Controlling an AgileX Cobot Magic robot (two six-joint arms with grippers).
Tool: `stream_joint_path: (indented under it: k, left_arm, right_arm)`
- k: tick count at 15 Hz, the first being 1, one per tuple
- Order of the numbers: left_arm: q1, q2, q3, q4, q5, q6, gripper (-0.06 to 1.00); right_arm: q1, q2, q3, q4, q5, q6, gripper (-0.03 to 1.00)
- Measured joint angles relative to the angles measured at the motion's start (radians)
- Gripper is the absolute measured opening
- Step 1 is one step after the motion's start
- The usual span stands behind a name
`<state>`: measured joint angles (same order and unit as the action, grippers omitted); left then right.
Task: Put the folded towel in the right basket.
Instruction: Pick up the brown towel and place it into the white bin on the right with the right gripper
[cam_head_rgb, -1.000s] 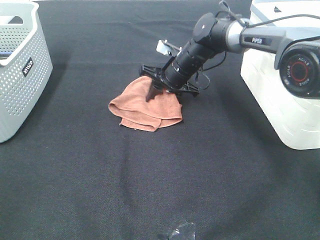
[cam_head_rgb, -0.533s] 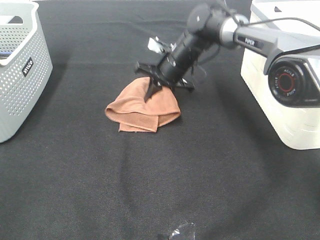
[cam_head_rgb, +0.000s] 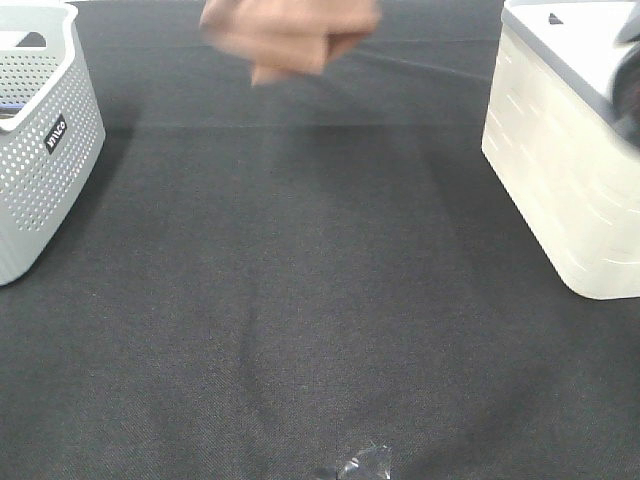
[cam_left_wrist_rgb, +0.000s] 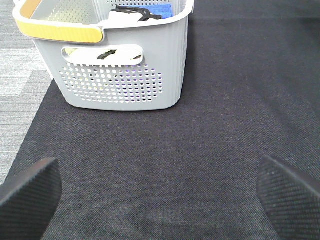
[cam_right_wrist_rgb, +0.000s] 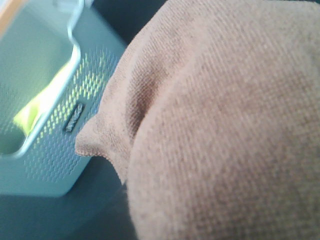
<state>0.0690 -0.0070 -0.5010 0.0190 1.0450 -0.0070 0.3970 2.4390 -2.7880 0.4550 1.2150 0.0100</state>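
Hiding the right pincer: airborne towel (cam_head_rgb: 288, 35).

Black cloth table (cam_head_rgb: 330, 300), gray basket (cam_head_rgb: 50, 170) left, white basket (cam_head_rgb: 560, 200) right, perhaps plastic scrap (cam_head_rgb: 362, 465) near edge.

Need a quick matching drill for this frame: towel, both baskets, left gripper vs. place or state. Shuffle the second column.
Column 1
1. towel
2. grey basket
3. white basket
4. left gripper

Column 2
a. stands at the right of the high view
b. raised, blurred, at the top edge of the high view
c. open, nothing between its fingers
d. stands at the left of the high view, perforated wall

Pairs: 1-b, 2-d, 3-a, 4-c
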Motion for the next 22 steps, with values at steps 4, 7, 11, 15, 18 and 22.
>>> stream_joint_path:
  k: [4, 7, 11, 15, 18, 22]
  left_arm:
    - [0.0, 0.0, 0.0, 0.0, -0.001, 0.0, 0.99]
    - [0.0, 0.0, 0.0, 0.0, -0.001, 0.0, 0.99]
    - [0.0, 0.0, 0.0, 0.0, -0.001, 0.007, 0.99]
    - [0.0, 0.0, 0.0, 0.0, -0.001, 0.007, 0.99]
    - [0.0, 0.0, 0.0, 0.0, -0.001, 0.007, 0.99]
    - [0.0, 0.0, 0.0, 0.0, -0.001, 0.007, 0.99]
  right_arm:
    - [-0.091, -0.236, 0.026, -0.334, 0.001, -0.017, 0.16]
    - [-0.119, -0.323, 0.106, -0.526, 0.001, -0.025, 0.16]
    - [-0.257, -0.372, 0.366, -0.68, 0.011, -0.041, 0.16]
    - [-0.426, -0.372, 0.6, -0.641, 0.013, 0.039, 0.16]
    - [-0.457, -0.358, 0.692, -0.611, 0.014, 0.043, 0.16]
    - [-0.455, -0.347, 0.698, -0.575, 0.013, 0.043, 0.17]
